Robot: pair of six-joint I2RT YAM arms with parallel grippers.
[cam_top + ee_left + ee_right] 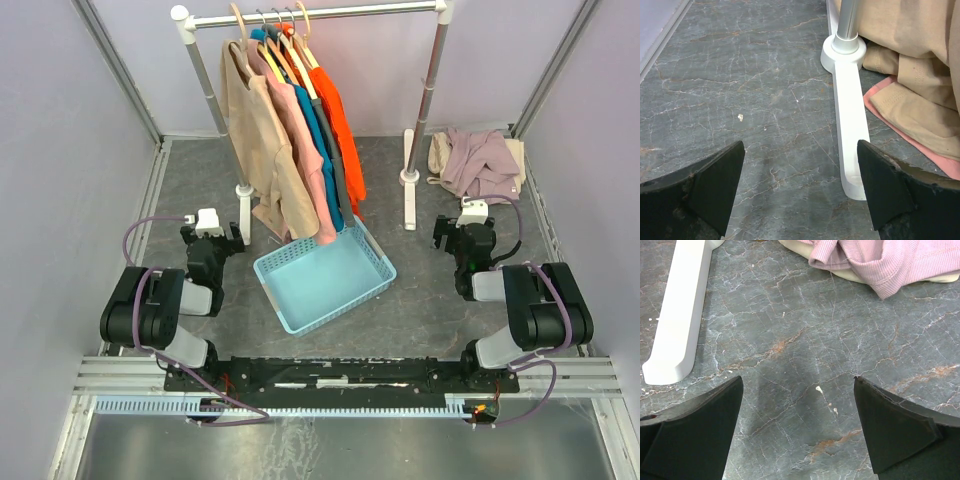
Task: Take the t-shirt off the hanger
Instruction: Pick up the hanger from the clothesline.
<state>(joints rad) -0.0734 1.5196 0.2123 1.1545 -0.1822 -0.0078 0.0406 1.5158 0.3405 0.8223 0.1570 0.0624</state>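
Note:
Several t-shirts hang on wooden hangers (283, 30) from the white rack's rail (320, 14): a tan one (262, 140) in front, then pink (310, 150), blue, grey and orange (343, 110). The tan shirt's hem (920, 60) and a pink hem (935, 157) show at the right of the left wrist view. My left gripper (222, 237) (800, 147) is open and empty, low over the floor beside the rack's left foot. My right gripper (452, 232) (797, 382) is open and empty over bare floor near the rack's right foot.
A light blue basket (322, 275) lies tilted on the floor between the arms, under the shirts. A pile of pink and cream clothes (480, 160) (890, 260) lies at the back right. The rack's white feet (850, 130) (677, 325) rest on the floor.

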